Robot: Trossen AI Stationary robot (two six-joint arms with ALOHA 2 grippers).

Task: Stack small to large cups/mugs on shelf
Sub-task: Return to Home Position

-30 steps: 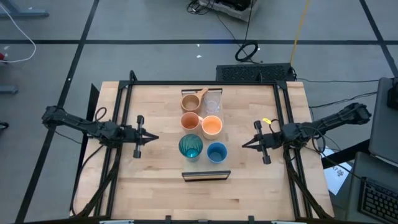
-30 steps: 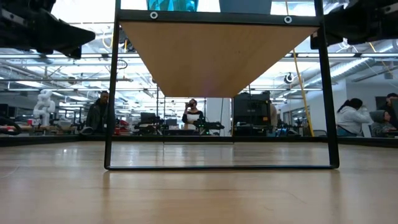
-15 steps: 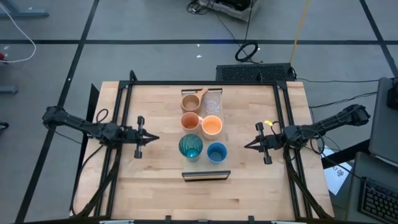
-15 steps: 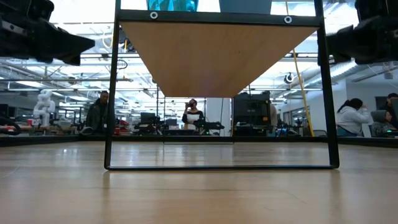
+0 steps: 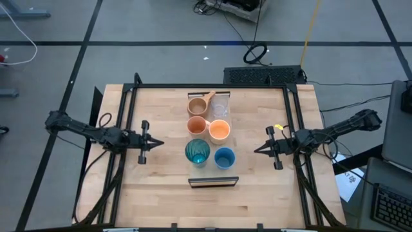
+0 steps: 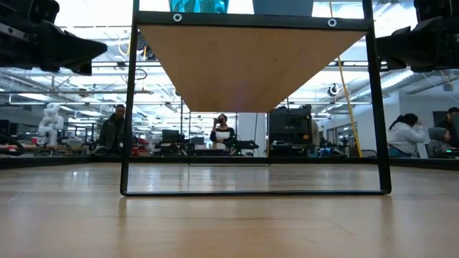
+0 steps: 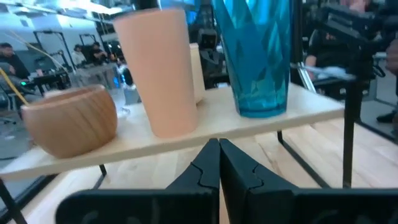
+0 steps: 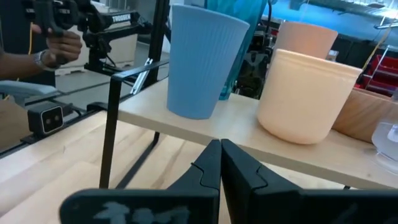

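The shelf stands mid-table on thin black legs, running from the far side to the near side. Six cups rest on it in two rows. One row holds the tan mug, the orange mug and the teal tumbler. The other holds the clear glass, the small orange cup and the blue cup. My left gripper is shut, left of the shelf, pointing level at it below the plank. My right gripper is shut, right of the shelf, pointing at it below the blue cup.
A black frame runs around the tabletop, its posts beside both arms. The low view looks under the shelf between its legs. Bare tabletop lies between each gripper and the shelf. People stand in the room beyond; a hand shows off the table.
My right gripper has sunk and drawn back a little toward the table's right edge, staying shut and level. The cups and the shelf have kept still.
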